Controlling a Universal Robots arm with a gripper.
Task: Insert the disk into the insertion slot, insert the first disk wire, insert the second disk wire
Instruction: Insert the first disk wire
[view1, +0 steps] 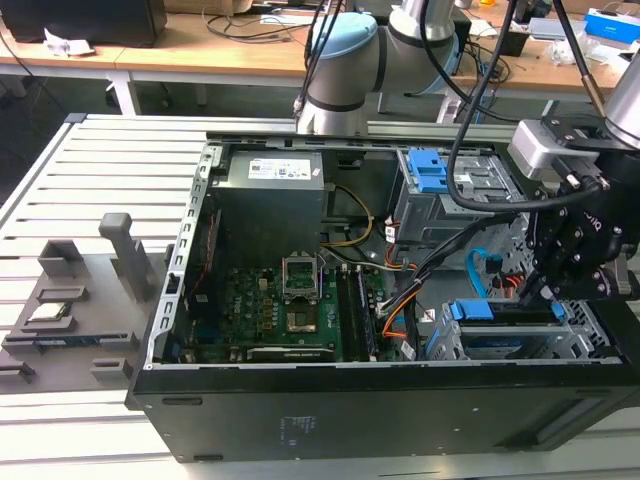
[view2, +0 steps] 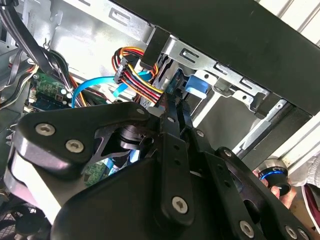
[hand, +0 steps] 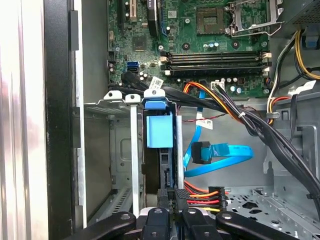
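The disk (view1: 505, 313), edge-on in its blue caddy (hand: 159, 131), sits inside the insertion slot (view1: 575, 340), the low silver cage at the case's front corner on the exterior view's right. My gripper (view1: 540, 295) hangs right over the disk's rear end. Its fingertips (hand: 171, 196) are closed together on the plug end of the first disk wire (hand: 205, 195), the orange, red and black bundle (view2: 142, 85), held against the disk's edge. The second disk wire (hand: 225, 152), a light-blue flat cable (view2: 87, 87), loops loose beside the disk with its plug (hand: 201, 151) free.
A taller grey bay with blue tabs (view1: 435, 170) stands behind the cage. Thick black cables (hand: 260, 125) cross above the wires. The motherboard (view1: 270, 300) and power supply (view1: 270, 170) fill the case's other side. A grey fixture with parts (view1: 70, 300) lies outside the case.
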